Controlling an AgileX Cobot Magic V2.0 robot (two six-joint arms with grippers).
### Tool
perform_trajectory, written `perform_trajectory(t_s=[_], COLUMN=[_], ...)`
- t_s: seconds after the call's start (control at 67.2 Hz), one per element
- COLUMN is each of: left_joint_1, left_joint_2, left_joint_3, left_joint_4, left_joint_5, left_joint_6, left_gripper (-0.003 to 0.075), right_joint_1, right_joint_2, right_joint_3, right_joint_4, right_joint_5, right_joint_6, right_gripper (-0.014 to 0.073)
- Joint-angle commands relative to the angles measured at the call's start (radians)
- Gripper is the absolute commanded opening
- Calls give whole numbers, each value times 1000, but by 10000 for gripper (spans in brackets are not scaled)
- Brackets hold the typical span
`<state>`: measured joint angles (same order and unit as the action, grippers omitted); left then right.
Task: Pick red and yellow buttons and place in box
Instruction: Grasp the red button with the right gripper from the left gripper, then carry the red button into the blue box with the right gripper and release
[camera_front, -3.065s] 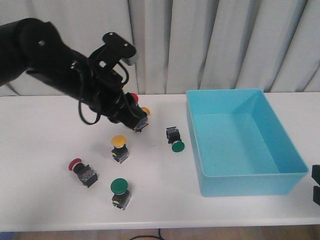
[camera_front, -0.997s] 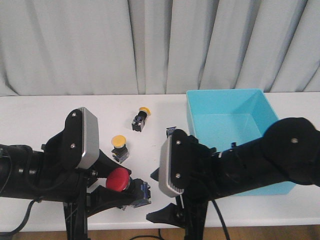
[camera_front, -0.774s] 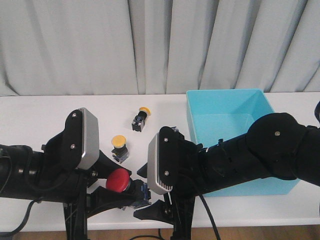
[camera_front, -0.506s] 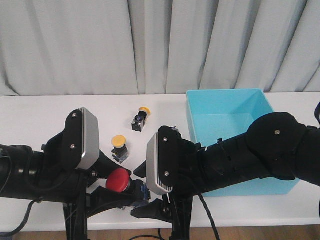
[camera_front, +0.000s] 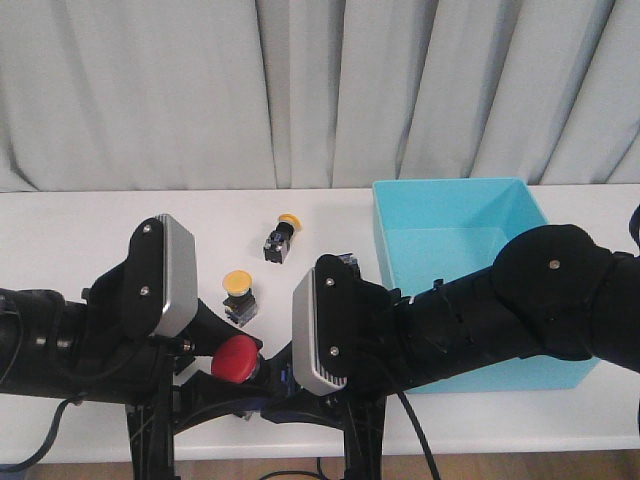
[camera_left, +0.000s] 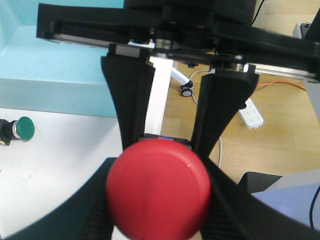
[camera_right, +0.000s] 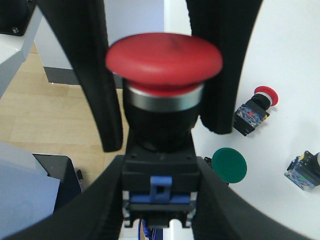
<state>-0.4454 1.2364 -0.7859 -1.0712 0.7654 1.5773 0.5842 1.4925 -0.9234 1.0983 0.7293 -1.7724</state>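
Front view shows both arms raised close to the camera, left of the turquoise box (camera_front: 480, 270) on the white table (camera_front: 80, 230), with one red button (camera_front: 236, 360) held between them. In the wrist views the left jaws (camera_left: 165, 150) clamp its cap while the right jaws (camera_right: 157, 200) are closed on its black body. Two yellow buttons (camera_front: 239, 295) stand on the table left of the box; a green button (camera_right: 229, 165) and another red-capped button (camera_right: 255, 110) lie nearby.
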Motion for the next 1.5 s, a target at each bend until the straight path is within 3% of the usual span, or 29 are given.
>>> perform_trajectory(t_s=[0.0,0.283,0.372,0.536,0.729,0.893,1.027,1.25,1.384,1.488], left_joint_1=[-4,-4,-4,-4,-4,-4,-4,-4,-4,-4], left_joint_2=[-19,-19,-19,-17,-16,-16,-16,-16,-16,-16], left_joint_3=[-27,-27,-27,-26,-26,-26,-26,-26,-26,-26], left_joint_4=[-64,-61,-49,38,235,417,470,468,468,468], left_joint_5=[2,-17,-19,-26,-51,-74,-78,-76,-72,-71], left_joint_6=[3,3,2,-12,-186,-389,-477,-480,-480,-480], left_gripper=[283,576,616,614,606,587,573,572,572,572], right_joint_1=[-1,-1,-1,-1,-4,-6,-86,-363,-495,-530], right_joint_2=[-27,-27,-27,-27,-27,-27,-26,-5,68,135], right_joint_3=[-30,-30,-30,-30,-30,-37,-89,-203,-246,-266], right_joint_4=[43,40,34,-67,-383,-774,-1026,-1057,-1037,-1032], right_joint_5=[18,19,18,9,-76,-132,-91,5,80,118], right_joint_6=[-10,-10,-2,77,442,956,1376,1672,1725,1725], right_gripper=[223,223,223,223,225,227,227,227,230,230])
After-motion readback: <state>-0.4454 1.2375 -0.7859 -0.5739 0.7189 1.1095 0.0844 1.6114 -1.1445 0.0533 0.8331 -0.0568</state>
